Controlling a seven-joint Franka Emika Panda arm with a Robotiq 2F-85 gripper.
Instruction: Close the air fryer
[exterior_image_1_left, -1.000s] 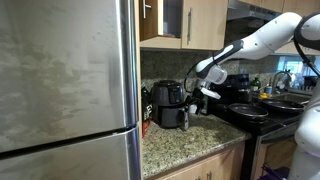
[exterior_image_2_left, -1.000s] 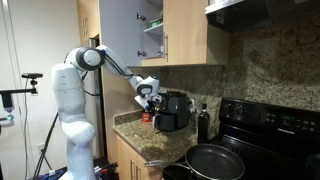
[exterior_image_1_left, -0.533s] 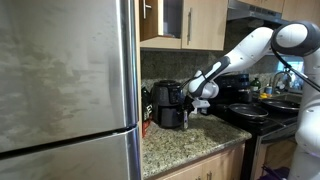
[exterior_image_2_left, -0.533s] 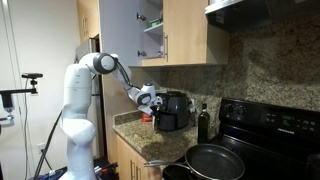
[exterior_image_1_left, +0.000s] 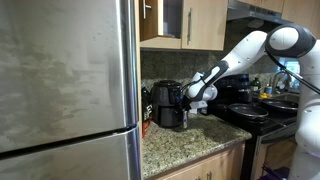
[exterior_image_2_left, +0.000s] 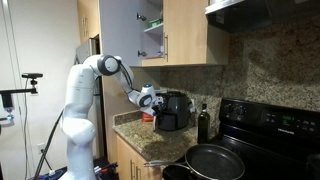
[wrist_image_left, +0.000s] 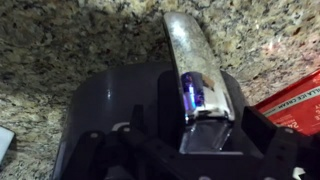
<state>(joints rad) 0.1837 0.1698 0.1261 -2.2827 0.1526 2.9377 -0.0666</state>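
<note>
Gripper spread wide and holding nothing, its jaws apart at the lower edge of the wrist view. Just ahead sits the air fryer, silver handle pointing at the gripper; beyond it, the speckled granite countertop.

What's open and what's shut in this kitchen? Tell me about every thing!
Air fryer: drawer looks pulled out a little, not fully shut.
Pincer: open, right at the drawer's handle.
Cabinet: door open.
Fridge: doors shut.
</note>
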